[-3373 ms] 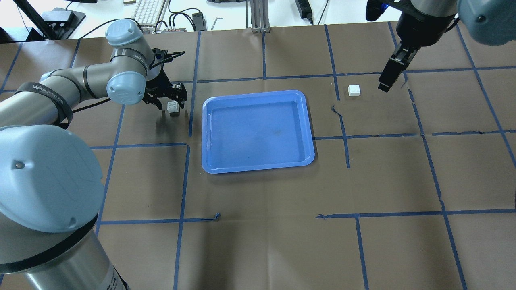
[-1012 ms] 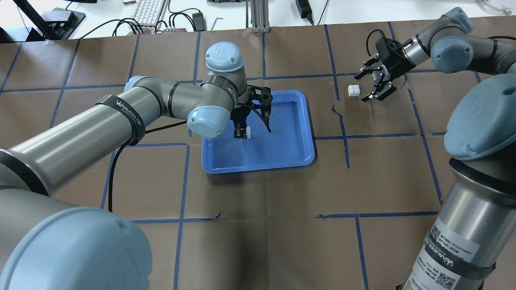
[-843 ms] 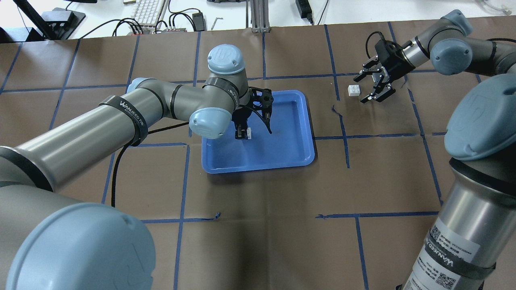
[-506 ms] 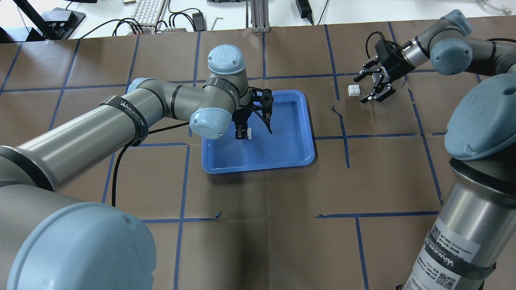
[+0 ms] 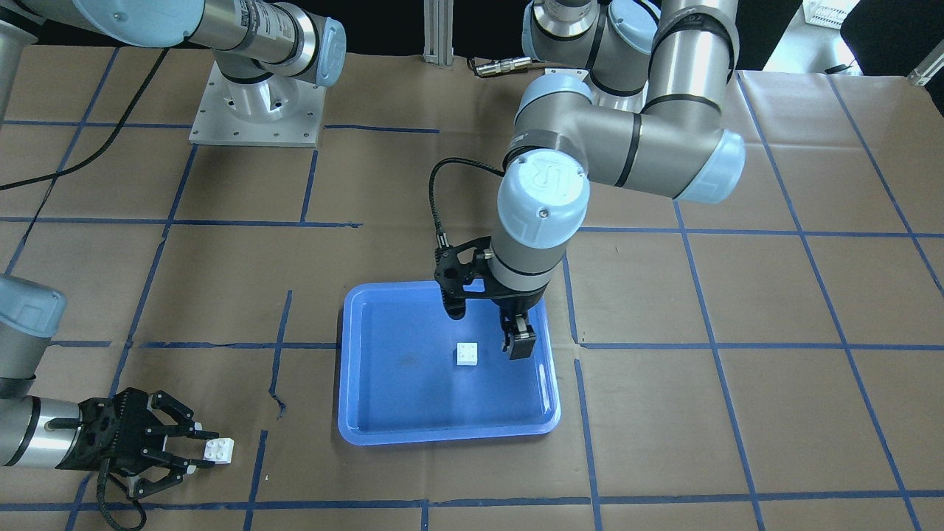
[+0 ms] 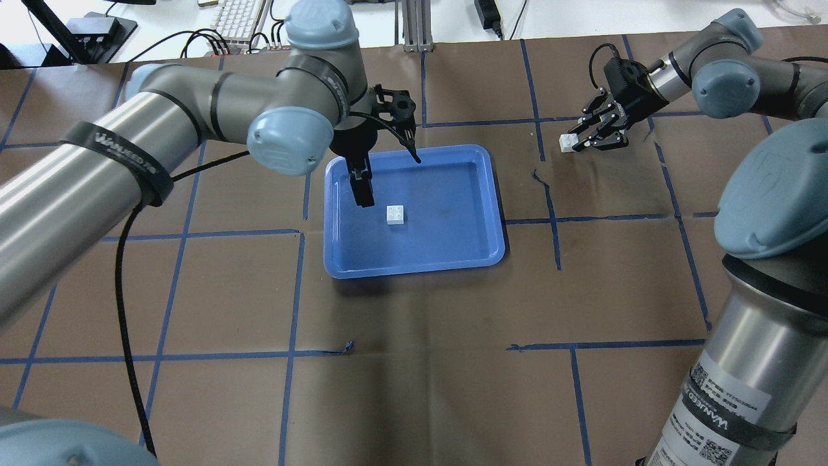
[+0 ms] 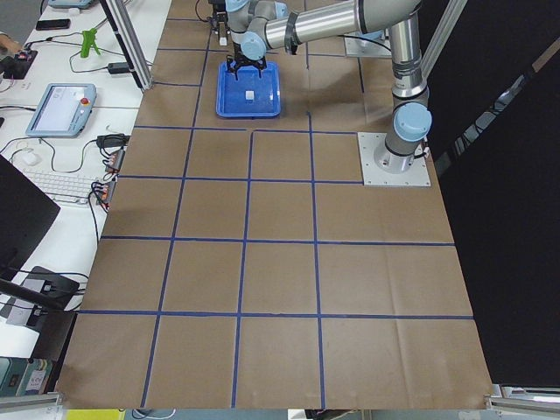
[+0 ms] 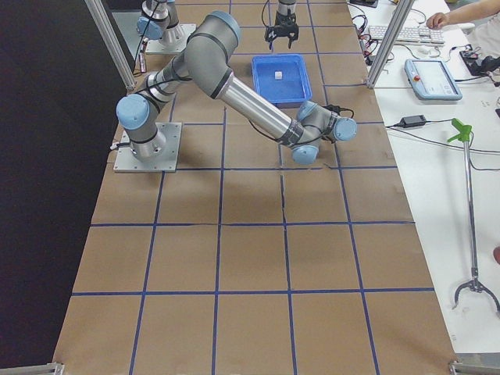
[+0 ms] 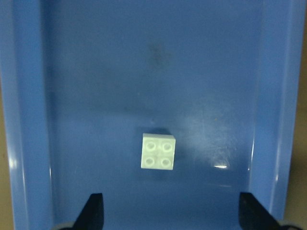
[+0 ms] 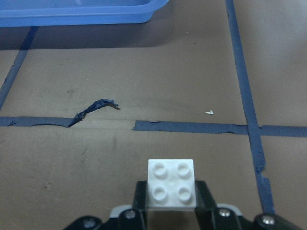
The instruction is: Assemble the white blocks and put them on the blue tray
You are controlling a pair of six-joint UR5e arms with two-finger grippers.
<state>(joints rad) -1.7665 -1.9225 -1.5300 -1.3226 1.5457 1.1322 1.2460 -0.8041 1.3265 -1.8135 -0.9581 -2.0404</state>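
Note:
The blue tray (image 6: 414, 270) lies at the table's middle; it also shows in the front view (image 5: 442, 435). One white block (image 6: 395, 214) sits studs up on the tray floor, also seen in the front view (image 5: 466, 354) and the left wrist view (image 9: 159, 151). My left gripper (image 6: 388, 175) hangs open above the tray's far-left part, clear of that block. My right gripper (image 6: 577, 141) is shut on the second white block (image 10: 171, 186), low over the paper right of the tray, studs up; this block also shows in the front view (image 5: 219, 450).
Brown paper with a blue tape grid covers the table. A torn tape strip (image 6: 540, 178) lies between the tray and the right gripper. A keyboard (image 6: 236, 16) and cables lie beyond the far edge. The arm base plate (image 5: 254, 110) stands at the robot's side.
My left gripper has let go of its white block, risen and drawn back toward the tray's far-left corner; the block stays on the tray. My right gripper has shut on the other block.

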